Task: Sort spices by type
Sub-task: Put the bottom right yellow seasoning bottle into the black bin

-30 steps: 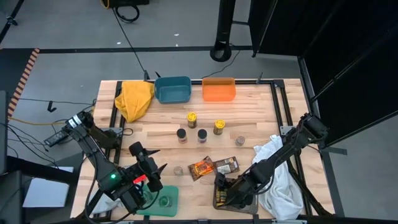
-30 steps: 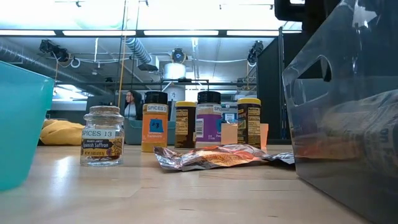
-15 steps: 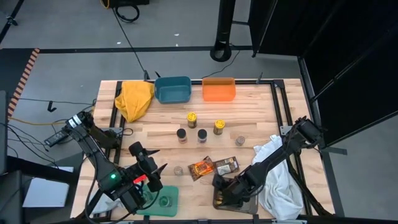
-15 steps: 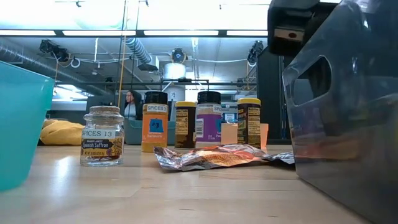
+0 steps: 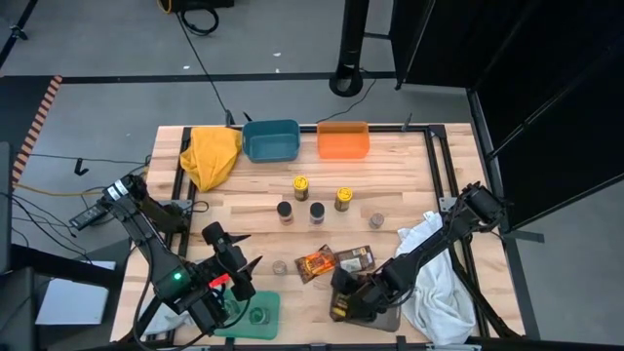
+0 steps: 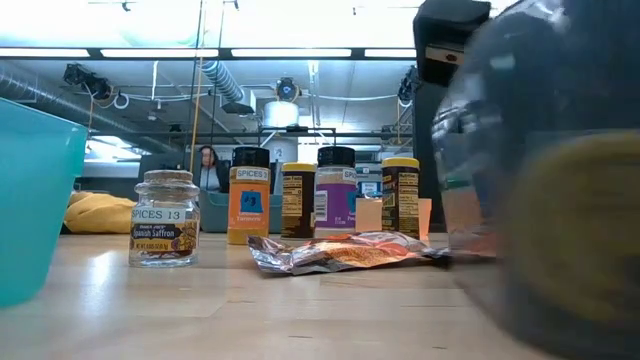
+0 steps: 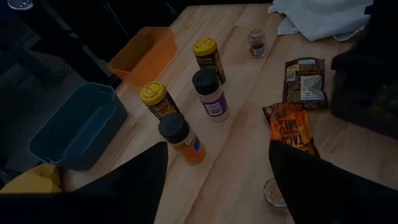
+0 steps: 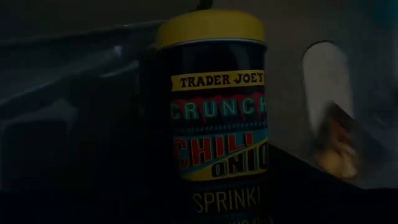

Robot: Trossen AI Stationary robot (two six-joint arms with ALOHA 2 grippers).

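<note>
- My right claw [image 5: 339, 292] is low at the near edge of the table [image 5: 419, 185], in or at the grey bin [image 5: 388, 318]. Its fingers barely show in any view, so I can't tell whether they're wide, narrow or gripping.
- Change: over the last second this claw slid a little toward the left arm's side. In the low view the bin wall went from sharp to a smeared mass spreading further across the picture, so I judge the bin got nudged or dragged.
- Right wrist view is filled by a yellow-lidded chili onion jar [image 8: 214, 112], upright, with the bin's handle cutout behind it. So that jar stands inside the bin, right at the claw.
- My read: I'm either taking that jar or placing it. Can't say which. A dragged bin could bump the packets.
- My left claw [image 7: 217, 152] is spread wide and empty, hanging above the green tray [image 5: 268, 300] at the near left corner. No change there.
- Green tray has two small jars [image 5: 257, 315] in it.
- Unsorted and unmoved: five jars mid-table, two with yellow lids [image 5: 300, 185] [image 5: 343, 199], two with dark lids [image 5: 285, 211] [image 5: 317, 211] and one small [image 5: 376, 221].
- The saffron jar [image 6: 163, 218] stands alone, nearer the tray.
- Orange packet [image 5: 314, 263] and brown packet [image 5: 355, 258] lie flat side by side, just beside the grey bin.
- Blue bin [image 5: 270, 139] and orange bin [image 5: 343, 139] at the far edge look unused.
- Task is early, with most spices left.
</note>
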